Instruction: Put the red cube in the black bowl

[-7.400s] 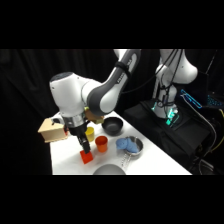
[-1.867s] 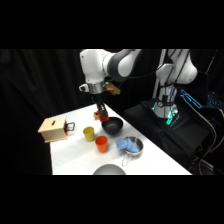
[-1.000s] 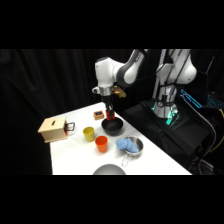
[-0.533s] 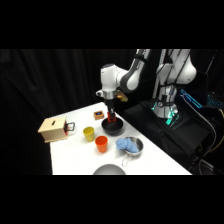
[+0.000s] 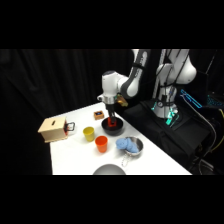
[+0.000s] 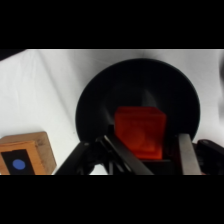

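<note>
Gripper hung low over the black bowl at the far side of the worktop, with the red cube showing between its fingers. From the wrist, the red cube sat framed by the black bowl, inside its rim and over the dark interior, one metal finger just beside its right edge. The jaws appeared to be opening around the cube; whether the cube already touched the bowl's floor could not be told.

Step in hand, as judged: release into the bowl. To do it well, the cube should be kept centred over the bowl's interior, clear of the wall, and lowered close to the bottom before the jaws part, so it does not bounce or tip out. Then a straight lift, so the fingers do not catch the rim and drag the bowl.

Nearby: a small wooden block with a blue dot just outside the bowl, a yellow cup, an orange cup and a metal bowl nearer the front.
</note>
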You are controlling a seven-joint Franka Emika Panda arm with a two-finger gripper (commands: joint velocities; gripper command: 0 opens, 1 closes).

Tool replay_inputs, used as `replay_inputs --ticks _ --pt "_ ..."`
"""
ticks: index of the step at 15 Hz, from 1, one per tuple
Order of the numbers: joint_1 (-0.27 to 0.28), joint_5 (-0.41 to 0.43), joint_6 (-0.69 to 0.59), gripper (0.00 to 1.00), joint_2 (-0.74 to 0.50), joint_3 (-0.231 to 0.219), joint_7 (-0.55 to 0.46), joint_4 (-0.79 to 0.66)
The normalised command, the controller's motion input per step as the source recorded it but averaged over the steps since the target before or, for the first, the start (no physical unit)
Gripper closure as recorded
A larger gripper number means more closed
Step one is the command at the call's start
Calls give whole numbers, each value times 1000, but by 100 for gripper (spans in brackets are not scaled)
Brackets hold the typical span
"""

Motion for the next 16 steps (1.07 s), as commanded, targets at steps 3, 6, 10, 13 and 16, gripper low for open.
replay_inputs --ticks 3,6,10,13,16 --pt "-28 147 95 0 28 44 -97 56" --pt "-10 100 -96 0 -56 23 -63 94" --pt "-9 105 -351 0 -282 23 -72 79" --pt "1 2 -521 0 -350 -23 -9 107" --pt "-5 -40 -509 0 -304 -20 11 143"
